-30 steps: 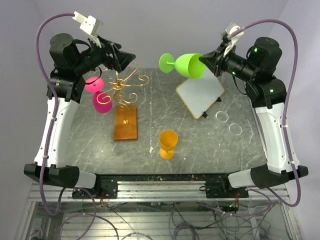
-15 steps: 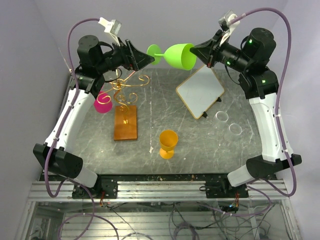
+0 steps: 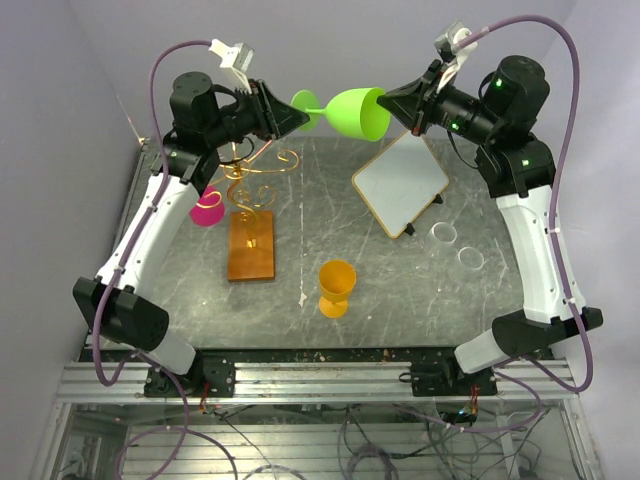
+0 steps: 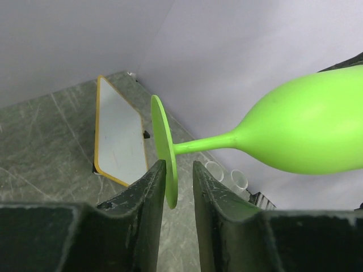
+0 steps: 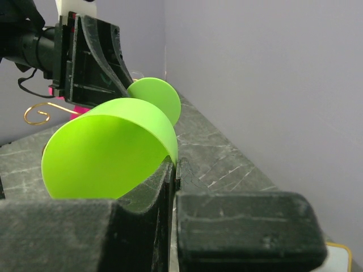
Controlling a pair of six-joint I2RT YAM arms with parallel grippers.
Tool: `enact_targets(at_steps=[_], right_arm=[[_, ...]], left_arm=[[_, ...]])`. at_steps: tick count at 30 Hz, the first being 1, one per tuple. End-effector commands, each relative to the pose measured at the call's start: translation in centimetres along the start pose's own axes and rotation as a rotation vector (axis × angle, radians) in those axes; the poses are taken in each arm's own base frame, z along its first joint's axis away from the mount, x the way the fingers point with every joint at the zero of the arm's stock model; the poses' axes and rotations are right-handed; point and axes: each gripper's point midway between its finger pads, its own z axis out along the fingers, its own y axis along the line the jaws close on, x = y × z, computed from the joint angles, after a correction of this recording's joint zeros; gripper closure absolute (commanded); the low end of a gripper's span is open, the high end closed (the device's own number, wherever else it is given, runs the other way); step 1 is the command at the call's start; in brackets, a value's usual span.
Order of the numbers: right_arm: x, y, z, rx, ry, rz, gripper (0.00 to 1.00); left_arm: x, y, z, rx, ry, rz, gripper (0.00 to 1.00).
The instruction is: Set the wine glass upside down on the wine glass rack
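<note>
1. Top external: the lime-green wine glass (image 3: 358,112) hangs sideways in the air over the far tabletop (image 3: 320,210), with both arms reaching high toward it.
2. Left wrist: the left gripper (image 4: 178,165) is parted, straddling the glass's foot.
3. Right wrist: the right gripper (image 5: 174,167) is clenched on the bowl's rim.

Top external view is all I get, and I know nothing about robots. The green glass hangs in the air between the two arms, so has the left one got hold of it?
Observer: Not yet. In the left wrist view, the left gripper straddles the foot of the green wine glass. There is a clear gap beside the foot, so nothing is clamped.
Operator: Then what keeps it up?
Observer: In the right wrist view, the right gripper is shut on the glass's rim, with the thin green wall pinched between its fingers.
</note>
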Motion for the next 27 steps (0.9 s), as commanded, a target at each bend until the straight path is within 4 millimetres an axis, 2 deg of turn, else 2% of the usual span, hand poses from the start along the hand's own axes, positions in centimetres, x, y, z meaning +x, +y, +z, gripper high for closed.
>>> enact_targets(at_steps=[1,8,17,22,25,27], right_arm=[[-1.3,0.8,-0.6,-0.013,-0.037,-0.019,1.0],[-0.6,0.8,-0.6,-0.014,-0.021,-0.016,1.0],[-0.5,0.6,-1.0,0.003,-0.011,-0.034,0.98],[-0.7,0.3,-2.2,0.048,0.011,-0.098,0.74],[-1.0,0.0,-3.3,0.089,0.022,-0.13,0.53],[-1.3,0.0,-4.0,0.107,0.026,-0.147,0.45]], left_arm=[[-0.1,-0.3,0.3,0.001,-0.005,0.011,0.69],[-0.1,-0.1,0.2,-0.012,-0.003,0.035,0.92],[-0.8,0.1,-0.5,-0.055,-0.013,0.112,0.93],[-2.3,0.5,-1.9,-0.147,-0.038,0.217,0.93],[-3.9,0.5,-3.2,-0.207,-0.063,0.292,0.93],[-5.1,0.7,-4.3,-0.256,-0.085,0.332,0.93]])
